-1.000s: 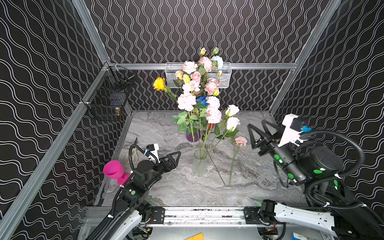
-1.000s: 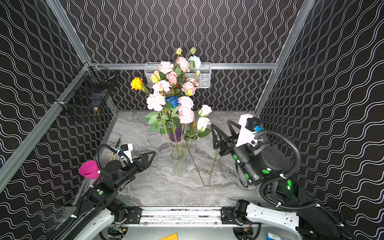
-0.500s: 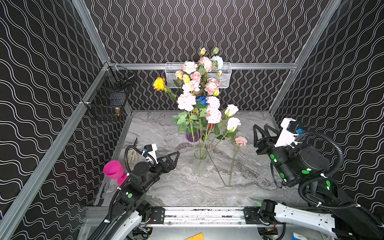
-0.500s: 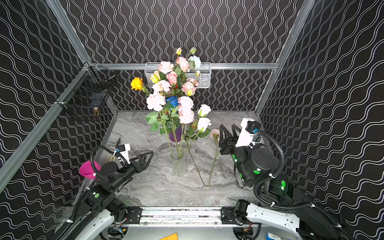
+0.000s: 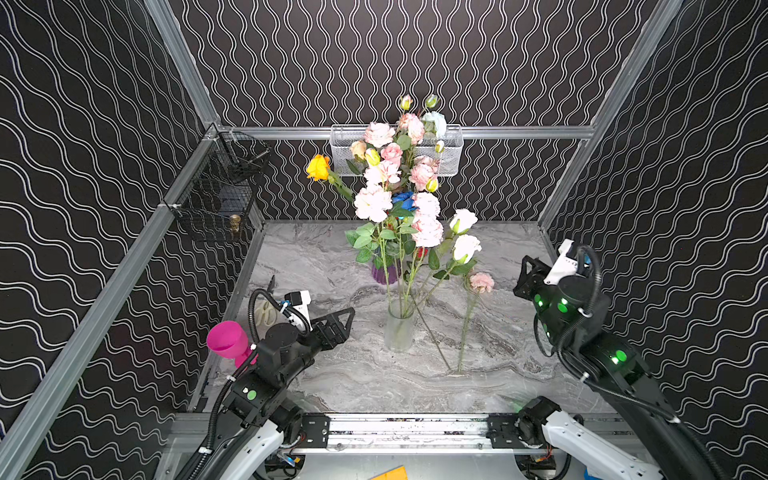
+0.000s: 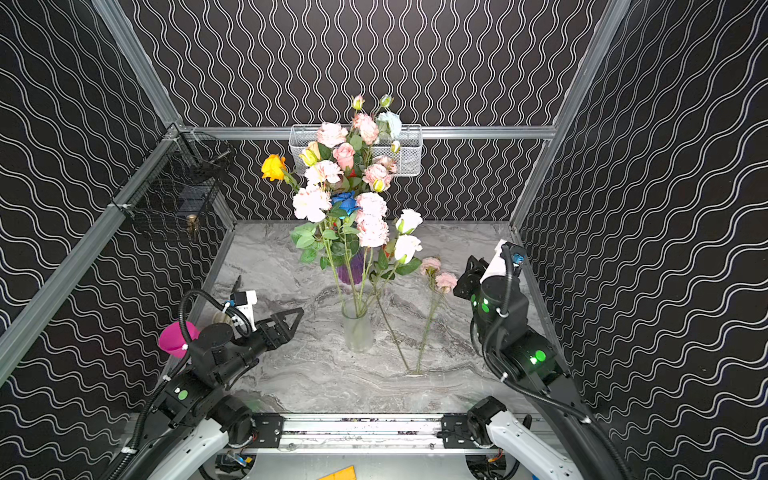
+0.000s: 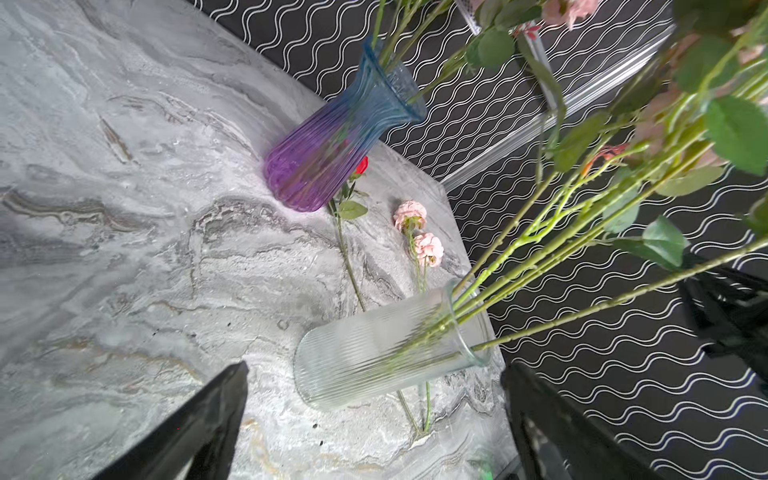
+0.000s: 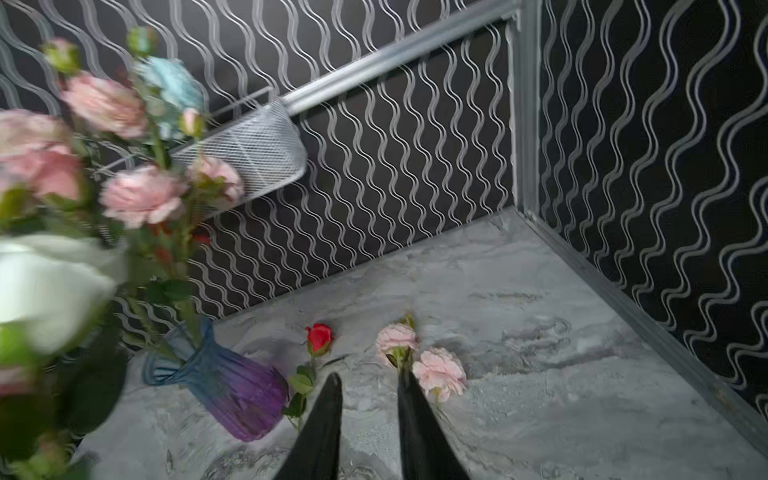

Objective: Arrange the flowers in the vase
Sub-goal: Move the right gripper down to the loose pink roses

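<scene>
A clear ribbed vase (image 5: 400, 330) (image 7: 374, 353) stands mid-table with several flowers (image 5: 428, 230) in it. Behind it a purple-blue vase (image 5: 383, 274) (image 8: 241, 399) holds more flowers (image 5: 380, 135). Flat on the marble to the right lie a two-headed pink stem (image 5: 481, 281) (image 8: 440, 372) and a red rose (image 8: 320, 336) (image 7: 362, 165). My left gripper (image 5: 347, 328) (image 7: 374, 369) is open wide, left of the clear vase, holding nothing. My right gripper (image 5: 522, 275) (image 8: 369, 374) hovers right of the pink heads, its jaws a narrow gap apart with only table between them.
A white mesh basket (image 5: 451, 156) hangs on the back rail and a black wire basket (image 5: 216, 195) on the left wall. A magenta cup (image 5: 226, 338) and scissors (image 5: 266, 313) sit at the table's left edge. Walls close in on three sides.
The right gripper's jaws have narrowed from wide open to a small gap, and that arm has folded back toward the right wall. The left arm has barely moved.
</scene>
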`<state>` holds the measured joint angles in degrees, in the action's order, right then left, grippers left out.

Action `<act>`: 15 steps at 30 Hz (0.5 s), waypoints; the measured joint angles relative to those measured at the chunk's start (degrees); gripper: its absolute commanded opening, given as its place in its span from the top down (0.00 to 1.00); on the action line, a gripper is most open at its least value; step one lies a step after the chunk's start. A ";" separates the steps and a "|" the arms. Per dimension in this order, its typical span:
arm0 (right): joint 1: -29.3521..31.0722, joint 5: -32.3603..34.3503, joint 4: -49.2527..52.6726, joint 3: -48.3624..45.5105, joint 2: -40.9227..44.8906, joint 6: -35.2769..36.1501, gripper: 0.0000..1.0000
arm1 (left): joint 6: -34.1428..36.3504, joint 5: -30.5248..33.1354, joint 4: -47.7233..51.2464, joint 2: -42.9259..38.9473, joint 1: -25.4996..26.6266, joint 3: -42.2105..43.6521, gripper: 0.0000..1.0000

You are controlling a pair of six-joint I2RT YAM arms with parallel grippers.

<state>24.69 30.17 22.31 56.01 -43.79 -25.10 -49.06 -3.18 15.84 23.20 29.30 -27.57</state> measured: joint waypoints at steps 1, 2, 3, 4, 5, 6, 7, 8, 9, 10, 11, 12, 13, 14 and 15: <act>-4.04 -3.50 -0.28 -1.77 -0.76 -1.42 0.71 | 0.02 0.00 0.17 0.11 0.00 0.11 0.02; -7.23 -6.75 -0.68 -3.17 -1.49 -2.58 0.66 | 0.11 -0.02 0.39 0.15 0.00 0.20 0.01; -11.21 -11.23 -1.81 -5.18 -2.56 -4.33 0.57 | 0.15 -0.02 0.63 0.13 0.00 0.28 0.01; -14.16 -14.93 -2.82 -7.17 -3.43 -5.88 0.49 | 0.17 -0.04 0.74 0.09 0.00 0.52 0.01; -16.35 -17.44 -3.85 -9.07 -4.17 -7.15 0.46 | 0.20 -0.04 0.81 0.02 0.00 0.76 0.01; -18.82 -21.11 -5.53 -11.74 -5.31 -8.72 0.44 | 0.17 -0.07 0.96 0.00 0.00 1.16 0.02; -20.35 -24.13 -6.91 -13.94 -6.82 -9.99 0.42 | 0.17 -0.22 1.09 0.11 0.00 1.64 0.02; -21.09 -26.34 -8.15 -15.58 -8.46 -10.84 0.41 | 0.17 -0.24 1.36 0.39 0.00 1.95 0.02; -21.53 -29.16 -9.68 -17.29 -10.93 -11.87 0.40 | 0.17 -0.42 1.57 0.92 0.00 2.36 0.02; -21.75 -31.82 -11.08 -18.58 -13.84 -12.37 0.39 | 0.20 -0.48 1.84 1.51 0.00 2.67 0.02; -21.81 -33.79 -12.04 -19.32 -16.26 -12.79 0.38 | 0.35 -0.63 1.92 2.12 0.00 2.95 0.02; -21.90 -36.13 -13.00 -19.93 -19.32 -13.09 0.39 | 0.42 -1.05 1.95 2.84 0.00 3.28 0.01; -21.92 -38.27 -14.25 -20.41 -22.75 -13.40 0.40 | 0.46 -1.53 1.88 3.45 0.00 3.72 0.02; -21.94 -39.56 -15.19 -20.70 -25.33 -13.51 0.41 | 0.68 -1.86 1.77 3.87 0.00 4.15 0.01; -21.92 -41.46 -16.41 -20.98 -28.59 -13.79 0.42 | 1.03 -1.97 1.62 4.28 0.00 4.70 0.01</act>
<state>2.76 -11.29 5.89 35.03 -72.38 -38.89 -48.03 -5.15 17.45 27.49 29.30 -22.87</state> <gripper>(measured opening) 0.601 0.985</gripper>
